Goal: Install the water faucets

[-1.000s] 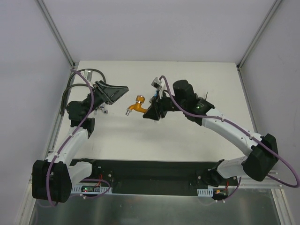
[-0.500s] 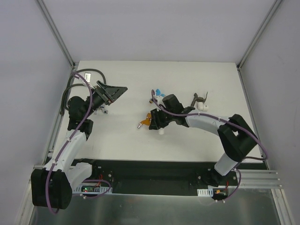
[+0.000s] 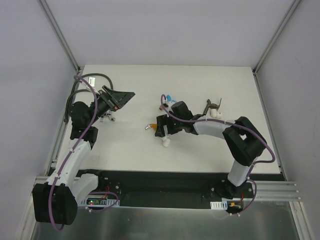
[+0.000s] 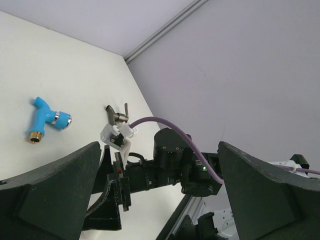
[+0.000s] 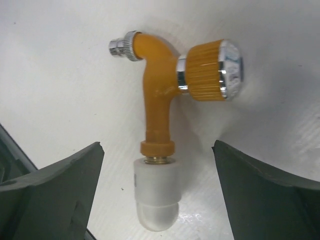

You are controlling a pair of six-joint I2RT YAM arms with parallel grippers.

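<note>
The orange faucet [image 5: 160, 95] lies flat on the white table, a white fitting [image 5: 156, 195] on its lower end and a silver spout tip at the upper left. My right gripper [image 5: 156, 150] is open, one finger on each side of it and neither touching. From above, the right gripper [image 3: 162, 131] hangs low over the orange faucet [image 3: 151, 126]. The blue faucet [image 4: 45, 117] and the dark grey-brown faucet [image 4: 117, 116] lie farther back. My left gripper [image 3: 121, 97] is open and empty, raised at the left.
A black hose [image 3: 92, 80] curls at the back left corner. A small silver part [image 3: 111, 118] lies under the left arm. A white fitting [image 3: 216, 114] sits by the dark faucet [image 3: 214, 105] at the right. Walls close in the table's sides and back.
My right gripper carried the orange faucet down to the table, then opened and let it go. The left arm barely moved.
</note>
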